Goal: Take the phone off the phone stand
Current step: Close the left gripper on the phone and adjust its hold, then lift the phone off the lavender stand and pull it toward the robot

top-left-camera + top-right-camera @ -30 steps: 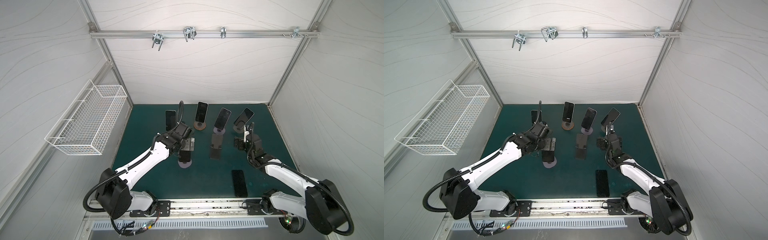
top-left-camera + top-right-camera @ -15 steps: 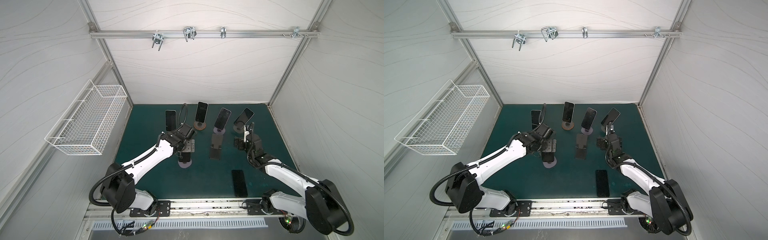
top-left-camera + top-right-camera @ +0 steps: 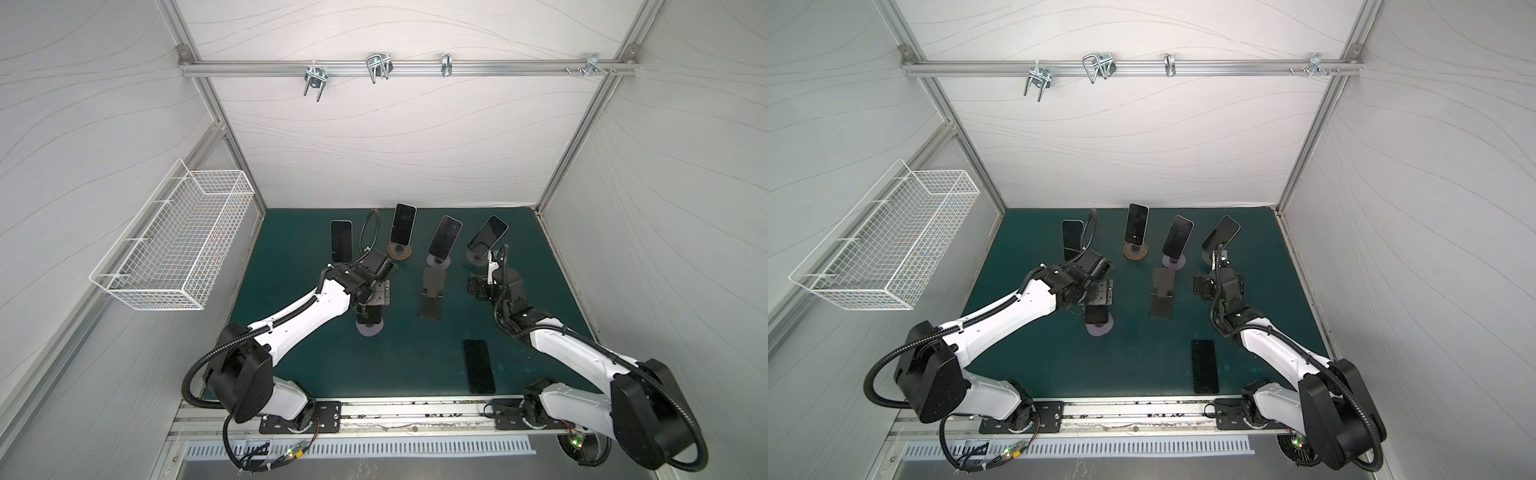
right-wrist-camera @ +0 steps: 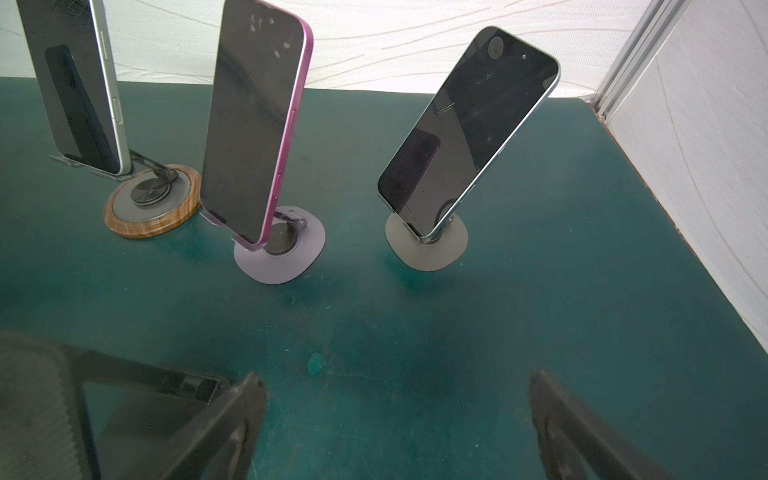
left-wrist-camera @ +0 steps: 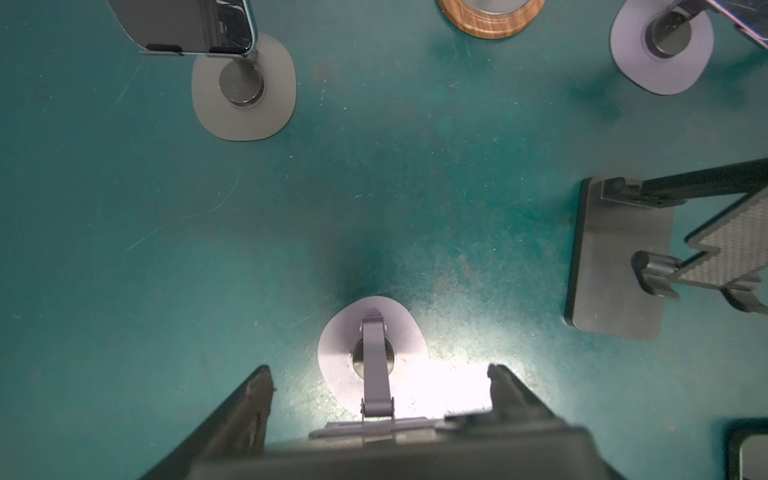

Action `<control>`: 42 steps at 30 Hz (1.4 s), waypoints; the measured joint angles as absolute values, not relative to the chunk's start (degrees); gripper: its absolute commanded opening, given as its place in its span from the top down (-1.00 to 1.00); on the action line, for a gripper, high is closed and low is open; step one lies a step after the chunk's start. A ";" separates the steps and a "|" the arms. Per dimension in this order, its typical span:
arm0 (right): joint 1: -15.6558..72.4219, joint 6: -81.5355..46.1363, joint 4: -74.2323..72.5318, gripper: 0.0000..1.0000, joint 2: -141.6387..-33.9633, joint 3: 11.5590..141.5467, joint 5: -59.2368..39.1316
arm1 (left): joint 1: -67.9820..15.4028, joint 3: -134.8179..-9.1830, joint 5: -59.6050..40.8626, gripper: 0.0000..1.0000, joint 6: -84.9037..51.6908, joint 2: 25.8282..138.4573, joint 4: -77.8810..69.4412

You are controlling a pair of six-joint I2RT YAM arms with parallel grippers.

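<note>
A dark phone [image 3: 369, 319] [image 3: 1097, 316] leans on a lavender phone stand [image 3: 368, 331] [image 5: 332, 357] at the middle left of the green mat. My left gripper [image 3: 369, 308] [image 3: 1096, 305] [image 5: 380, 386] hangs right over the phone's upper end. Its fingers [image 5: 257, 399] stand on either side of the phone, still open, and mat shows beside one finger. Only a blurred dark edge of the phone [image 5: 390, 457] appears in the left wrist view. Off to the right, my right gripper [image 3: 478, 286] [image 4: 395, 399] is open and holds nothing.
Several other phones stand on stands along the back, among them a pink-edged one [image 4: 257, 124] and a tilted one [image 4: 469, 129]. An empty black folding stand [image 3: 432, 293] sits mid-mat. A phone [image 3: 479, 365] lies flat near the front. A wire basket [image 3: 174, 245] hangs on the left wall.
My left gripper has shifted slightly right and settled over the phone, and its jaws have narrowed around it. The right arm has not moved.
</note>
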State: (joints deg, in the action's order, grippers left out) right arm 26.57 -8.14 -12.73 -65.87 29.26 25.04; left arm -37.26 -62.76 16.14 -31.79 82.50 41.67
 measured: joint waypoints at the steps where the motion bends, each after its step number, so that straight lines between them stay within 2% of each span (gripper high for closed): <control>1: 26.57 -8.14 -12.73 -0.99 -65.87 29.26 25.04 | -37.32 -62.76 16.27 -0.64 -31.79 82.70 41.67; 11: 26.57 -8.14 -12.71 -0.98 -65.91 29.28 24.91 | -38.79 -62.81 18.46 -0.36 -31.77 83.72 41.52; 28: 26.57 -8.14 -11.94 -0.98 -67.46 30.37 24.80 | -38.81 -63.51 19.68 -0.30 -31.66 82.21 44.75; 42: 26.63 -8.12 -11.42 -0.98 -68.20 31.18 24.71 | -38.81 -74.06 17.30 -0.25 -33.06 80.71 55.05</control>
State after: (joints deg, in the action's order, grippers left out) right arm 26.63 -8.12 -11.42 -68.20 31.18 24.71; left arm -38.81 -74.06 17.30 -33.06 80.71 55.05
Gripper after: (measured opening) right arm 0.992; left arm 0.732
